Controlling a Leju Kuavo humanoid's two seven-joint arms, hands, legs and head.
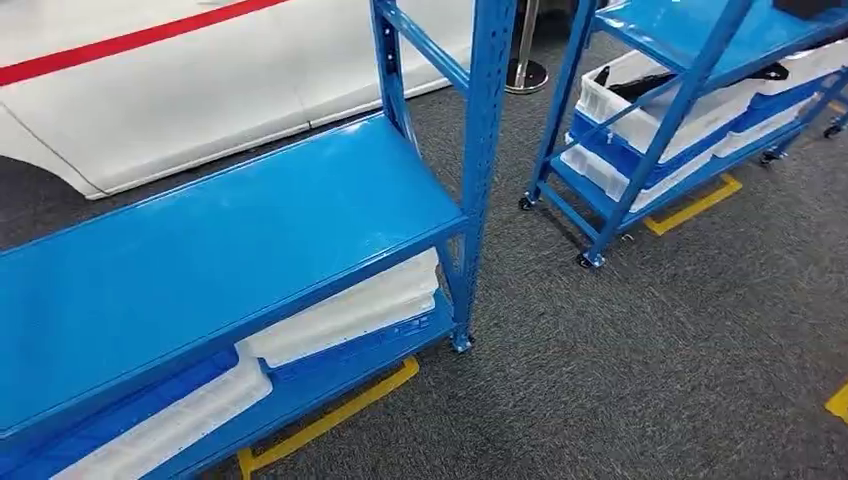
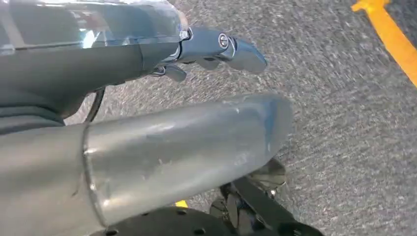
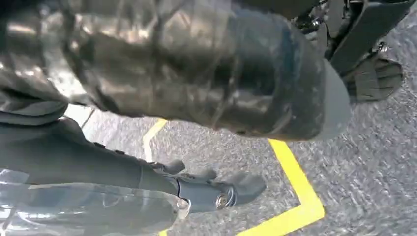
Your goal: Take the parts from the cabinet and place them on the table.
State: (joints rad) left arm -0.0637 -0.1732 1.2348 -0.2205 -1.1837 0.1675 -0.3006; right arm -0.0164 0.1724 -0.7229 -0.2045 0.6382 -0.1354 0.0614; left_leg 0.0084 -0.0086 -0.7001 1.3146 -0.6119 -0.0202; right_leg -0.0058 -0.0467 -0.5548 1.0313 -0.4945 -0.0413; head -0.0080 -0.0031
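The near blue cabinet (image 1: 220,250) has a bare middle shelf, with white trays (image 1: 345,310) lying on the shelf below it. A second blue cabinet (image 1: 660,130) stands further back on the right. It carries white bins, and a dark part (image 1: 640,85) lies in one of them. My left hand (image 2: 123,64) hangs over the grey carpet, its thumb (image 2: 187,147) apart from the outstretched fingers (image 2: 221,46), and it holds nothing. My right hand (image 3: 123,172) also hangs above the floor, its thumb (image 3: 196,69) and fingers (image 3: 231,189) apart, with nothing in it.
Both cabinets stand on small castors on grey carpet, and yellow tape (image 1: 330,420) marks their bays. An aisle of carpet (image 1: 620,360) runs between them. A white panel with a red stripe (image 1: 150,90) lies behind the near cabinet, and a metal post base (image 1: 525,75) stands beyond it.
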